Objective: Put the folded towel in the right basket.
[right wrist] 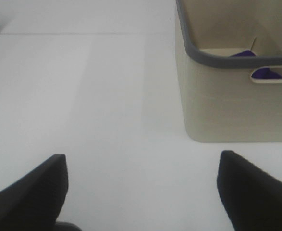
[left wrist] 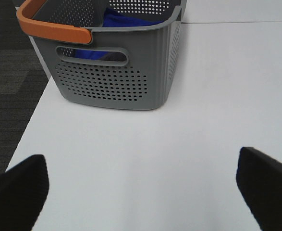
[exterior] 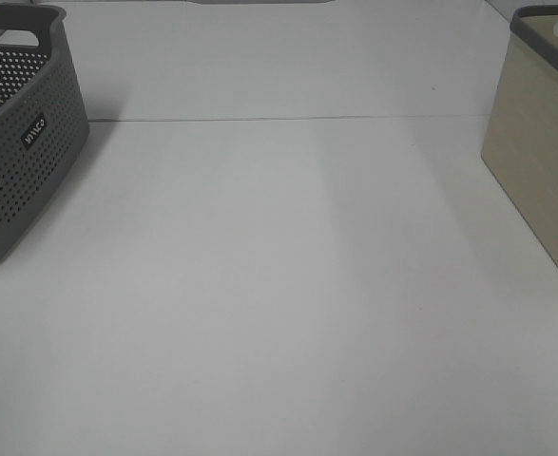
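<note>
The right basket (exterior: 535, 161) is beige with a grey rim and stands at the table's right edge. In the right wrist view (right wrist: 227, 101) a bit of dark blue-purple cloth (right wrist: 244, 54) shows inside it and through its handle slot. A grey perforated basket (exterior: 22, 171) stands at the far left. The left wrist view (left wrist: 116, 82) shows its orange handle (left wrist: 52, 29) and blue cloth (left wrist: 126, 19) inside. My left gripper (left wrist: 143, 192) is open and empty over bare table in front of the grey basket. My right gripper (right wrist: 143, 192) is open and empty, short of the beige basket. Neither gripper shows in the exterior view.
The white table (exterior: 279, 285) spans the space between the two baskets. A seam line (exterior: 288, 119) crosses it at the back. In the left wrist view the table's edge drops to dark carpet (left wrist: 6, 72) beside the grey basket.
</note>
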Motion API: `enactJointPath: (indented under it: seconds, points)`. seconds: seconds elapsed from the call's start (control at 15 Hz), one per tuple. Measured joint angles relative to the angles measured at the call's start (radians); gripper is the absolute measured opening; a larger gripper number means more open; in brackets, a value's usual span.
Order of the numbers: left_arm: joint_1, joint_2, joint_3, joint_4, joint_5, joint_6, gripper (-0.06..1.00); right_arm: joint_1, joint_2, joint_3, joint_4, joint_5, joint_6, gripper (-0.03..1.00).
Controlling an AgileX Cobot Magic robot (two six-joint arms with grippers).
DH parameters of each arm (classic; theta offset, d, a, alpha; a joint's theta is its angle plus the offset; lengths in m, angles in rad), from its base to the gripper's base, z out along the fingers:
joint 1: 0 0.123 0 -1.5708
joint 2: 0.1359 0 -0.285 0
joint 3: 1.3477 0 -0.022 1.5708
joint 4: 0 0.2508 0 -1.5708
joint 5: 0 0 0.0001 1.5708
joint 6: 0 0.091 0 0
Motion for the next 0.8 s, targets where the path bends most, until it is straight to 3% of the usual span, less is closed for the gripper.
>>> enactJointPath:
  seconds: [0.27, 0.8]
  points:
    - [0.0, 0.0, 0.0, 0.0, 0.0, 0.0, 0.99, 0.0, 0.0, 0.175, 0.039, -0.029, -0.018, 0.82]
    - [0.0, 0.0, 0.0, 0.0, 0.0, 0.0, 0.99, -0.018, 0.0, 0.192, 0.043, -0.046, -0.023, 0.82]
